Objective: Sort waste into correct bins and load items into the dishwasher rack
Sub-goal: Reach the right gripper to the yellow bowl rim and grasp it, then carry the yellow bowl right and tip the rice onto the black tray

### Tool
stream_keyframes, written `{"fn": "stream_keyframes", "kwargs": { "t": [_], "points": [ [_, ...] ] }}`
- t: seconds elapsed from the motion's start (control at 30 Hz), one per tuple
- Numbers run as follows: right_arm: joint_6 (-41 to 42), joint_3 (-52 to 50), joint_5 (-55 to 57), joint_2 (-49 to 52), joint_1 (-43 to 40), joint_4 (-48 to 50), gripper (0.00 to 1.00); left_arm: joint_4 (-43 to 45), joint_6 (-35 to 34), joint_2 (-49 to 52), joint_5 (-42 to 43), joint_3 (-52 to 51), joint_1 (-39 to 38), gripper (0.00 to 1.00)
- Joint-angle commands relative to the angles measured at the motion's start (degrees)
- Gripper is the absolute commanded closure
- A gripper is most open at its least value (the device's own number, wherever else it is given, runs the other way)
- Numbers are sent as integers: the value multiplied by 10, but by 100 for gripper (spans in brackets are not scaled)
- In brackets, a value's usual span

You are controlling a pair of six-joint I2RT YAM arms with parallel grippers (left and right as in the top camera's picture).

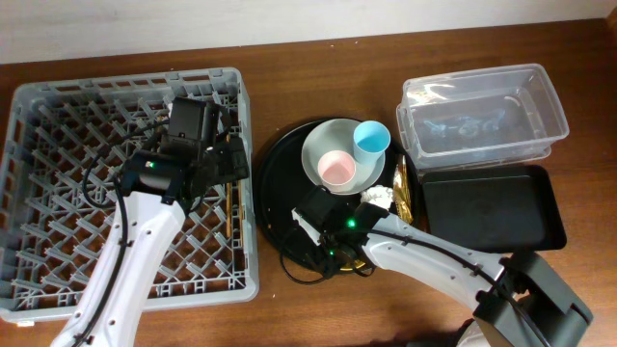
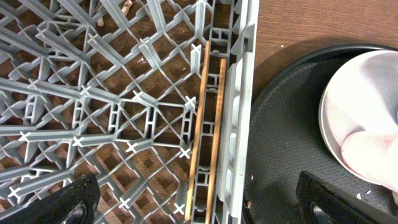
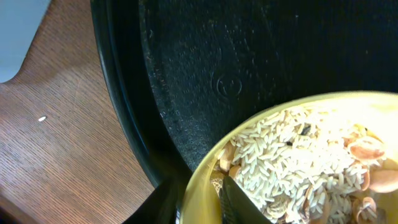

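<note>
The grey dishwasher rack point(image 1: 58, 193) fills the left side. Two wooden chopsticks point(image 2: 208, 124) lie in it along its right wall. My left gripper point(image 2: 199, 208) is open above them, straddling that wall point(image 1: 231, 159). My right gripper point(image 3: 199, 193) is shut on the rim of the yellow bowl point(image 3: 208, 177), one finger inside and one outside. The bowl holds beige food scraps point(image 3: 311, 155). The white plate point(image 1: 323, 145) carries the pink cup point(image 1: 337, 169) and the light-blue cup point(image 1: 371, 138). The napkin point(image 1: 378, 196) and gold wrapper point(image 1: 403, 193) lie beside the plate.
The plate, cups and bowl sit on a large round black tray point(image 1: 280, 193), which also shows in the right wrist view point(image 3: 217, 62). The clear tub point(image 1: 482, 111) stands at the back right, with the shallow black rectangular tray point(image 1: 492, 207) in front of it.
</note>
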Motion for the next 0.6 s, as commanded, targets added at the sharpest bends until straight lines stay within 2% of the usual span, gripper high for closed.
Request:
{"fn": "stream_keyframes", "kwargs": {
  "t": [0.0,0.1,0.13,0.2,0.43,0.5,0.57],
  "points": [
    [3,-10,7,3,5,0,76,1,-2,0,2,7,0,1],
    [3,-16,7,3,5,0,77,1,-2,0,2,7,0,1],
    [3,-19,7,3,5,0,81,1,-2,0,2,7,0,1],
    [3,-19,7,3,5,0,96,1,-2,0,2,7,0,1],
    [3,16,5,-13,4,-33,96,1,-2,0,2,7,0,1],
    [6,67,18,-25,3,-85,96,1,-2,0,2,7,0,1],
    [38,126,82,-31,3,-156,96,1,-2,0,2,7,0,1]
  ]
}}
